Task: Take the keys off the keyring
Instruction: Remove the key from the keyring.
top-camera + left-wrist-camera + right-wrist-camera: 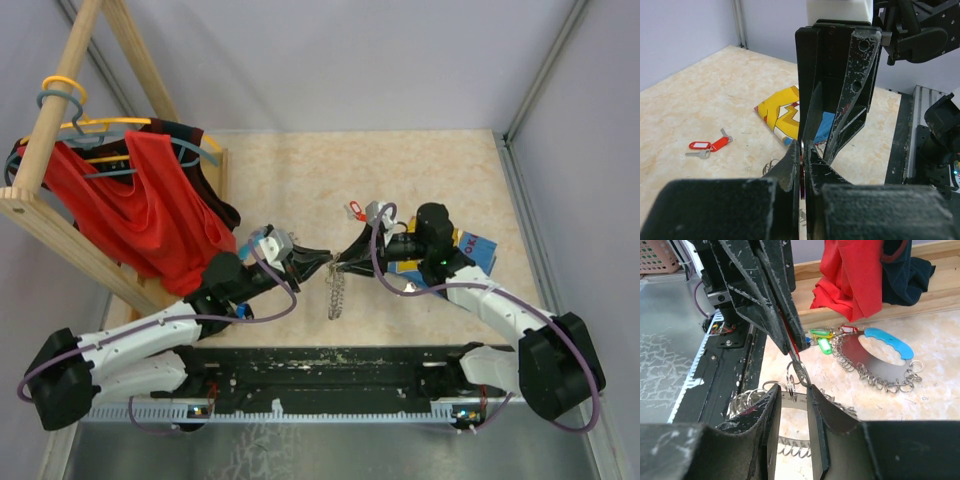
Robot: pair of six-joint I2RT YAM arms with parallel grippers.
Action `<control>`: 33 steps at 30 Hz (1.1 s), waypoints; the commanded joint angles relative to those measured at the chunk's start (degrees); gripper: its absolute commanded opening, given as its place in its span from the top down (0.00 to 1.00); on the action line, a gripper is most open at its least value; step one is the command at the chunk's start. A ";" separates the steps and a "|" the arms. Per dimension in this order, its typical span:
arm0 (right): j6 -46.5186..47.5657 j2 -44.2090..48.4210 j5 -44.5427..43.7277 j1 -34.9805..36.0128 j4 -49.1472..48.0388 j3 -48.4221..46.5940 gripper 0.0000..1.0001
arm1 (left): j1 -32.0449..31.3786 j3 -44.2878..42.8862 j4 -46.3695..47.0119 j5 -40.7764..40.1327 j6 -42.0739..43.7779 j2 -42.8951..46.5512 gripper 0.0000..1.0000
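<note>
Above the desk [420, 170], we see the left jaws clamped on the dangling keyring [335, 290], the right jaws parted beside it, holding nothing.

A red garment [135, 212] is hanging on a wooden rack [72, 45]; a colourful booklet [781, 111] is lying flat on the table [400, 170].
</note>
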State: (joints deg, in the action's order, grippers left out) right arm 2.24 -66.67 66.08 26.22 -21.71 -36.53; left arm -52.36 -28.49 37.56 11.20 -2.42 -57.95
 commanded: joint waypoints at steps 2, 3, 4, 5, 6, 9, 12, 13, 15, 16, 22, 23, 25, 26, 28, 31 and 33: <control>-2.09 1.17 1.30 1.42 -7.95 0.81 0.73 | 0.21 -3.06 4.60 0.51 -3.04 -0.14 1.00; -1.53 1.15 0.85 1.46 -7.30 0.68 0.73 | 0.17 -3.06 4.74 0.34 -3.39 -0.19 1.00; -0.66 1.15 0.36 1.47 -6.24 0.49 0.73 | 0.22 -3.06 4.87 0.27 -3.66 -0.18 1.00; 0.50 1.19 -0.18 1.47 -4.81 0.16 0.73 | 0.23 -3.06 5.01 0.34 -3.96 -0.15 1.00; 1.27 1.22 -0.66 1.51 -3.75 -0.07 0.73 | 0.23 -3.06 5.06 0.36 -4.19 -0.14 1.00; 1.93 1.29 -1.24 1.48 -3.07 -0.22 0.75 | 0.21 -3.06 5.24 0.59 -4.74 -0.05 1.00; 2.21 1.21 -0.97 1.47 -2.83 -0.44 0.89 | 0.14 -2.94 5.24 0.78 -5.16 0.24 1.00; 2.66 1.27 -0.60 1.47 -2.36 -0.57 0.94 | 0.14 -2.78 5.25 0.71 -5.14 0.41 1.00; 4.46 1.33 0.30 1.47 -0.35 -1.19 1.00 | 0.13 -2.44 5.25 0.43 -5.20 0.91 1.00; 6.03 1.44 0.84 1.47 1.46 -1.62 1.00 | 0.13 -2.18 5.24 0.20 -5.22 1.21 1.00; 15.34 2.34 4.07 1.39 11.60 -5.03 1.00 | 0.13 0.65 5.07 -0.66 -6.06 4.39 1.00; 15.37 2.25 4.94 1.24 11.34 -4.99 1.00 | 0.12 1.24 5.07 -0.77 -6.21 4.87 1.00; 15.17 2.14 7.00 0.89 10.55 -4.80 1.00 | 0.14 2.54 5.15 -0.96 -6.75 5.85 1.00; 15.27 2.16 8.31 0.73 10.07 -4.67 1.00 | 0.13 3.20 5.27 -1.04 -7.11 6.25 1.00; 16.50 2.17 10.49 0.49 9.81 -4.35 1.00 | 0.13 4.44 5.68 -1.18 -7.74 7.00 1.00; 20.13 2.22 12.07 0.24 12.19 -4.37 1.00 | 0.13 6.03 6.56 -0.80 -8.64 7.66 1.00; 24.43 2.10 12.49 0.24 16.35 -5.06 1.00 | 0.08 6.37 7.03 -0.40 -9.13 7.68 1.00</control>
State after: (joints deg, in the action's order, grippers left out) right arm 18.57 -65.98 73.54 26.87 -10.83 -39.22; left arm -52.42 -22.94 39.68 11.31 -10.15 -51.81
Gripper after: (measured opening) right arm 0.009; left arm 0.022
